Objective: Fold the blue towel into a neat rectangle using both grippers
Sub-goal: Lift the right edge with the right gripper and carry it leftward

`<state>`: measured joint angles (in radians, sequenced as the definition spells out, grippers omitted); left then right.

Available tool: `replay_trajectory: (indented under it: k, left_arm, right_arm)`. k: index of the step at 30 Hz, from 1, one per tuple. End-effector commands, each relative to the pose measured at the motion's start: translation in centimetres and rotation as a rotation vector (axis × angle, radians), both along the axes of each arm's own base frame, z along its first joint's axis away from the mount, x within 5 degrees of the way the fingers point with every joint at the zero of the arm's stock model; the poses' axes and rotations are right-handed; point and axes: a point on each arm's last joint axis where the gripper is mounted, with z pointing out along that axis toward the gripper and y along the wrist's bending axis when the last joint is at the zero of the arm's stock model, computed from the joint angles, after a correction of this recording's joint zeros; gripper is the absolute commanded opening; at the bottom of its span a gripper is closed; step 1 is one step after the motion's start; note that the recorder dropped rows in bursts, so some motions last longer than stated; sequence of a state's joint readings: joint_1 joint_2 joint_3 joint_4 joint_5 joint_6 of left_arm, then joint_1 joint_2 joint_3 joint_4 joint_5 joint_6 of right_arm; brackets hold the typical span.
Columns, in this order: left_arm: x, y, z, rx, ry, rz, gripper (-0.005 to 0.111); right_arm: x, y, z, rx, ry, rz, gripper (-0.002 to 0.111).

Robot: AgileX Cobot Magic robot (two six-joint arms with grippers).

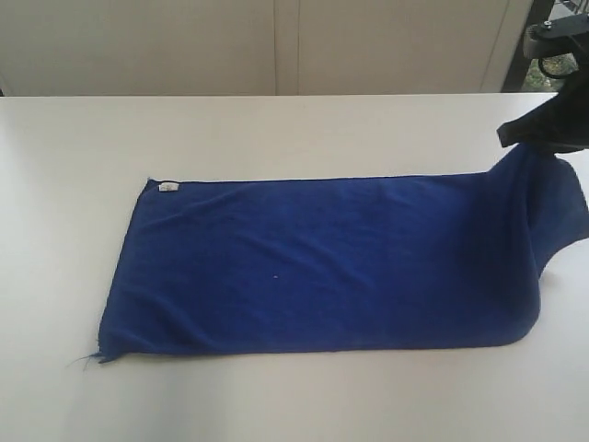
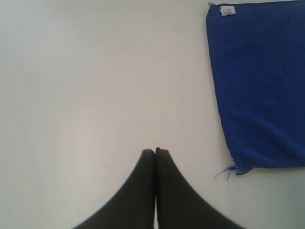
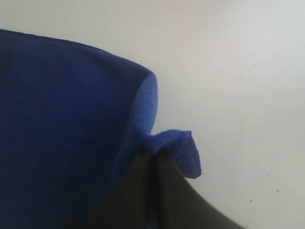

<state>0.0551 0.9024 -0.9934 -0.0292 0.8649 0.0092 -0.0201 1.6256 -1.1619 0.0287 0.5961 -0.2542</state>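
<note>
The blue towel (image 1: 322, 267) lies spread lengthwise on the white table (image 1: 276, 129), its small white label (image 1: 167, 187) at the far left corner. At the right end the cloth rises off the table, pinched at its far corner by my right gripper (image 1: 534, 138), which is shut on the towel (image 3: 71, 124) with a small flap sticking out past the fingertips (image 3: 153, 151). My left gripper (image 2: 155, 150) is shut with nothing in it, over bare table beside the towel's (image 2: 259, 90) left end. It does not show in the exterior view.
A pale wall (image 1: 276, 41) runs behind the table's far edge. Loose threads (image 1: 87, 357) trail from the towel's near left corner. Part of the right arm (image 1: 557, 41) shows at the top right.
</note>
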Motion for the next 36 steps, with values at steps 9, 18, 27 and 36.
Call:
replay_trajectory:
  k: [9,18,27,36]
  left_arm:
    - [-0.2,0.0,0.2,-0.006,0.001,0.009,0.000]
    - [-0.2,0.0,0.2,-0.006,0.001,0.009,0.000]
    - [-0.2,0.0,0.2,-0.006,0.001,0.009,0.000]
    - [-0.2,0.0,0.2,-0.006,0.001,0.009,0.000]
  right_arm:
    - [0.1,6.5,4.0,0.026,-0.013,0.161,0.000]
    - [-0.7,12.1,7.5,0.103,-0.058,0.299,0.000]
    - [-1.2,16.0,8.6,0.129,-0.082,0.400,0.000]
    - [-1.6,20.1,8.9,0.140,-0.085,0.505,0.000]
